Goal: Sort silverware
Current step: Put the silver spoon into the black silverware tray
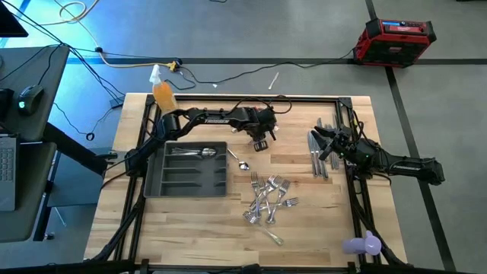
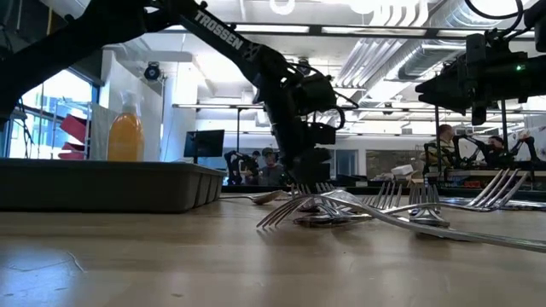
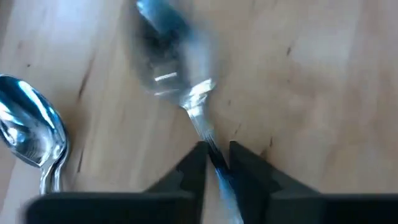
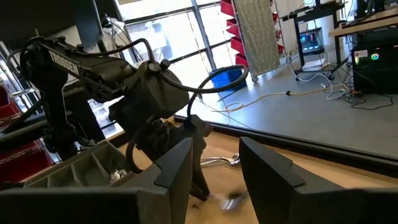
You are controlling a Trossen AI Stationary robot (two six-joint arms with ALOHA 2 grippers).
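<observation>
My left gripper [image 1: 261, 142] [image 3: 217, 163] points steeply down over the table's middle, just right of the dark grey tray [image 1: 163, 183], and is shut on a spoon [image 3: 169, 59]. A second spoon [image 3: 31, 130] [image 1: 239, 160] lies flat on the wood beside it. Some silverware [image 1: 194, 152] lies in the tray's far compartment. A pile of forks [image 1: 268, 199] [image 2: 358, 205] lies nearer the front edge. Several knives [image 1: 317, 158] lie at the right, below my right gripper [image 1: 326, 144] [image 4: 214, 174], which hangs level and open with nothing between its fingers. My left gripper pinches the spoon's thin handle [image 3: 210, 144] between its two fingers, a little behind the bowl. The fingers come from above, slanting down. The bowl [image 3: 163, 50] points away from the fingers over the wood; whether it rests on the table I cannot tell.
An orange bottle [image 1: 162, 93] [image 2: 125, 128] stands at the table's far left corner, behind the tray. A purple object [image 1: 363, 243] sits at the near right corner. Bare wood lies between the tray and the fork pile.
</observation>
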